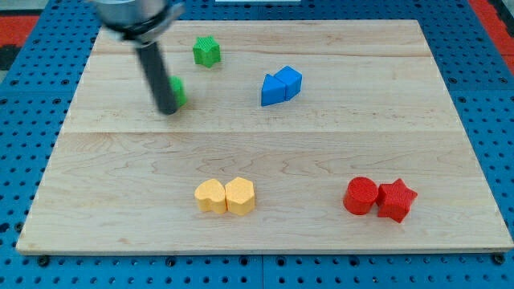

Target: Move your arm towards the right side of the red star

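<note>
Up at the view's top left, the rod's tip [167,111] is beside a green block [177,91], far from the red star [396,200] on the wooden worktop [321,136]; no gripper is fitted.

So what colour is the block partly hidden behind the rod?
Green, seen in the camera view, right beside my tip.

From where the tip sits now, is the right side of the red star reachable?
Probably yes. My tip is far off at upper left; bare board lies right of the red star, though the red cylinder touches its left.
</note>
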Controlling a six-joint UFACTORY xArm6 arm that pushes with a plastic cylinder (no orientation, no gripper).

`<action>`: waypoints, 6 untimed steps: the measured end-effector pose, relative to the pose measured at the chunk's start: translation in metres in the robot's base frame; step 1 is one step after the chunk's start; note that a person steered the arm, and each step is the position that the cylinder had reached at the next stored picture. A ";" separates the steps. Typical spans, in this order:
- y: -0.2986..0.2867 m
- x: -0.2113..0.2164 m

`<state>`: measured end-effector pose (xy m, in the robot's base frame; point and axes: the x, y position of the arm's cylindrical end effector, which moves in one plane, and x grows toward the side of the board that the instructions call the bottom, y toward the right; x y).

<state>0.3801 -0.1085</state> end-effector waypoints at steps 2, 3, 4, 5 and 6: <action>0.074 -0.004; 0.126 -0.007; 0.111 -0.001; 0.149 0.029; 0.273 0.058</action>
